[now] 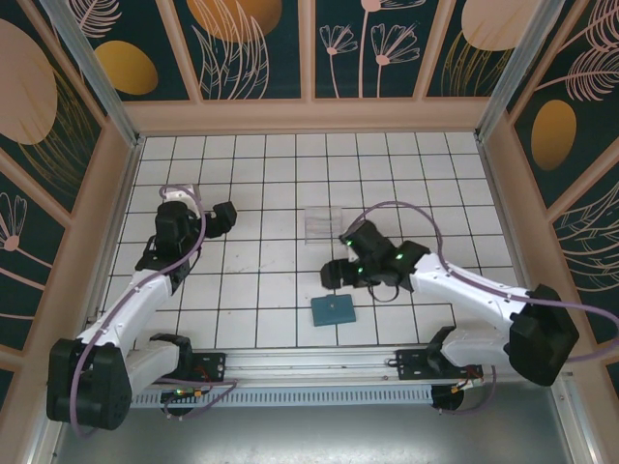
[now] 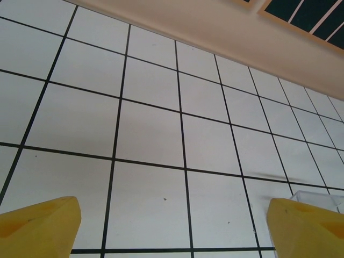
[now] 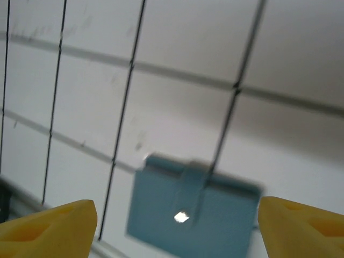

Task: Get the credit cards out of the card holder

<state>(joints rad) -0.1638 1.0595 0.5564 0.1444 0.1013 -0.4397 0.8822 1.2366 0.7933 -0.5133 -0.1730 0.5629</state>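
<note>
The card holder (image 1: pixel 333 309) lies flat and shut by the middle of the counter's (image 1: pixel 261 164) near edge, so the right tool (image 1: pixel 336 274) hangs just above it — jaws wide, empty, seemingly lining up a grab — while the left tool (image 1: pixel 224 218), equally wide and empty, waits nearer the left edge.

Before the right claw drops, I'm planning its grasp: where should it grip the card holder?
Probably an outer edge, from straight above: the card holder lies flat and closed on the table, nothing raised but its centre stud, all edges free.
</note>
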